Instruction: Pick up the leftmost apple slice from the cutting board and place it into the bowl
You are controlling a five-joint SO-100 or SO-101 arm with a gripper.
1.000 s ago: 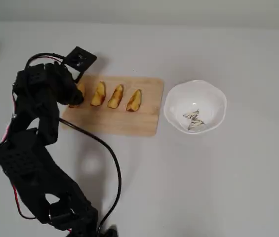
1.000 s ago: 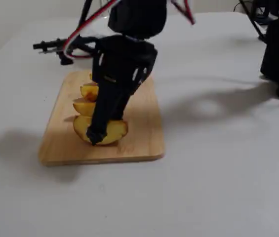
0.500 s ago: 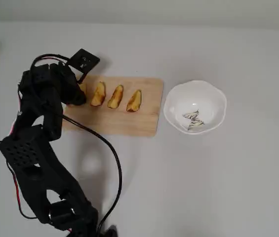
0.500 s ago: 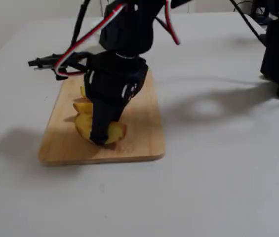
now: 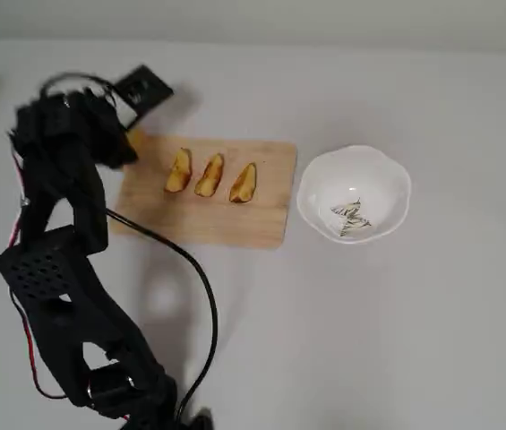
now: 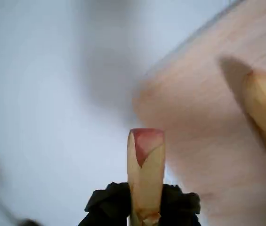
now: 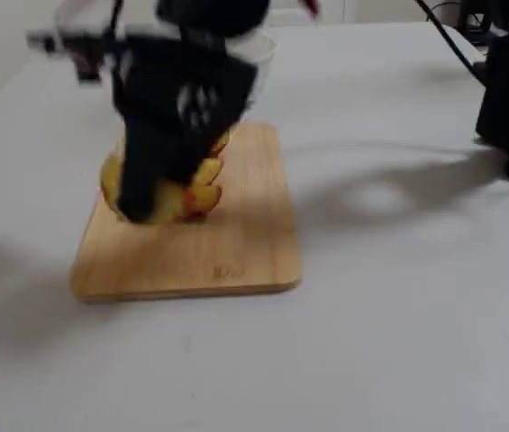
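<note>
Gripper [image 6: 144,214] clamped on the apple slice [image 6: 145,169], holding it upright and lifted above the left end of the cutting board [image 5: 208,215], three other slices [image 5: 210,175] lying on the board, the bowl [image 5: 355,193] just beside its right edge on the tabletop [image 5: 396,322].
</note>
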